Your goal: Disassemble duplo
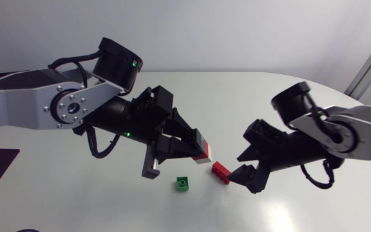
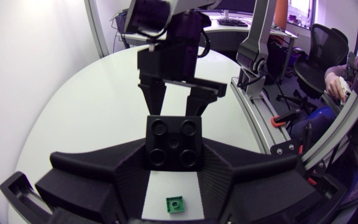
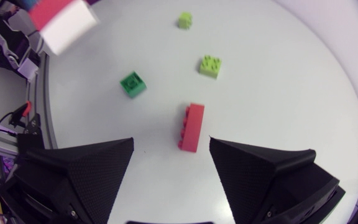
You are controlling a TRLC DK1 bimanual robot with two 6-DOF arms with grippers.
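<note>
- The left claw (image 2: 173,154) is clenched on the duplo stack (image 1: 202,150) and holds it above the counter (image 1: 76,200), probably so the other arm can pull a piece off.
- The right claw (image 1: 240,165) hangs released over the loose red brick (image 1: 221,172).
- A green brick (image 1: 183,184) lies near it.

You will find a stack (image 1: 203,149) of red and white bricks with a dark four-stud top clamped off the table in the left gripper (image 2: 173,167). A long red brick (image 1: 221,172) lies on its side on the table, studs facing sideways, and a small dark green brick (image 1: 183,184) sits near it but apart. Note two lime green bricks (image 3: 210,65) beyond these, separate, the nearer with studs up.
</note>
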